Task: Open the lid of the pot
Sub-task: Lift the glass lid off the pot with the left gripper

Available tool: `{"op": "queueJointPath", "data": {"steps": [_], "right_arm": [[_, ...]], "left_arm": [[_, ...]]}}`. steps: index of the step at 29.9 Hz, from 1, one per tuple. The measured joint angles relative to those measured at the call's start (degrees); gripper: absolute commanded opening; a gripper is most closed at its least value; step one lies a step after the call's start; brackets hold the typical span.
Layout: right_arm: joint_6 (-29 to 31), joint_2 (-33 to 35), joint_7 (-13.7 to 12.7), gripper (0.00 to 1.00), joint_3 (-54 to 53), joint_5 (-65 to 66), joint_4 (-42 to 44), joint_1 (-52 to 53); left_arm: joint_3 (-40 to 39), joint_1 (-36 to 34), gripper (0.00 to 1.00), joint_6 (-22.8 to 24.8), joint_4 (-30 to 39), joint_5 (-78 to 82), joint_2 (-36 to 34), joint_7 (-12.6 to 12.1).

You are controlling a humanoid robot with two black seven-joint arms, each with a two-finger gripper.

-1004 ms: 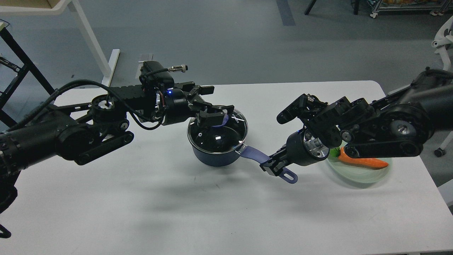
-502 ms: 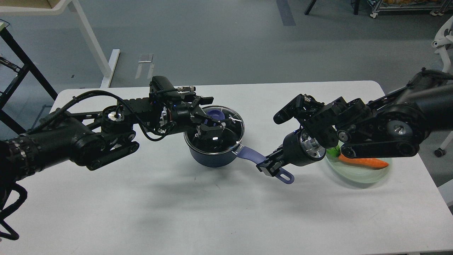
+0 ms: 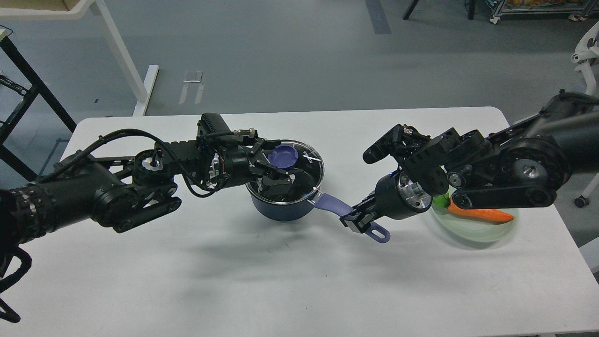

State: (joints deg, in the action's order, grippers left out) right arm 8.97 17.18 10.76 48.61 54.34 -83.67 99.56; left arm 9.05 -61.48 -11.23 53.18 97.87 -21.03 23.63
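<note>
A dark blue pot (image 3: 281, 208) stands on the white table (image 3: 187, 281), its purple handle (image 3: 330, 203) pointing right and towards me. The glass lid (image 3: 312, 161) with a purple knob (image 3: 285, 154) lies on the pot. My left gripper (image 3: 277, 174) is low over the near-left part of the lid, just beside the knob. Its fingers look spread and the knob is bare between and beyond them. My right gripper (image 3: 358, 221) is shut on the outer part of the pot handle, near its end loop (image 3: 380, 234).
A pale green plate (image 3: 486, 231) with an orange carrot (image 3: 482, 215) and a green vegetable (image 3: 441, 201) sits at the right, partly under my right arm. A white desk leg (image 3: 124, 61) and a black frame (image 3: 28, 89) stand beyond the table's far left.
My left arm has dropped. Its gripper, which covered the knob a second ago, now sits lower beside it, so the knob shows. The right gripper has hardly moved.
</note>
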Motion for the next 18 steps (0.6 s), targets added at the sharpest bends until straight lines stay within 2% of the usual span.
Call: {"op": "queueJointPath", "data": {"steps": [3,5,7,14,18], "right_arm": [[0.0,0.1,0.0,0.15,0.0,0.0,0.0,0.1],[0.0,0.1,0.0,0.15,0.0,0.0,0.0,0.1],[0.0,0.0,0.0,0.15,0.0,0.0,0.0,0.1],[0.0,-0.2,0.0,0.15,0.0,0.0,0.0,0.1],[0.0,-0.2,0.0,0.15,-0.1,0.0,0.1,0.1]], "left_arm": [[0.0,0.0,0.86,0.0,0.0,0.0,0.0,0.2],[0.0,0.0,0.73,-0.1,0.0,0.0,0.0,0.6],[0.0,0.0,0.66,-0.1,0.0,-0.1,-0.2,1.3],[-0.1,-0.3,0.54,-0.1,-0.1,0.0,-0.6,2.8],[-0.1,-0.4,0.52,-0.1,0.1,0.0,-1.0,3.1]]}}
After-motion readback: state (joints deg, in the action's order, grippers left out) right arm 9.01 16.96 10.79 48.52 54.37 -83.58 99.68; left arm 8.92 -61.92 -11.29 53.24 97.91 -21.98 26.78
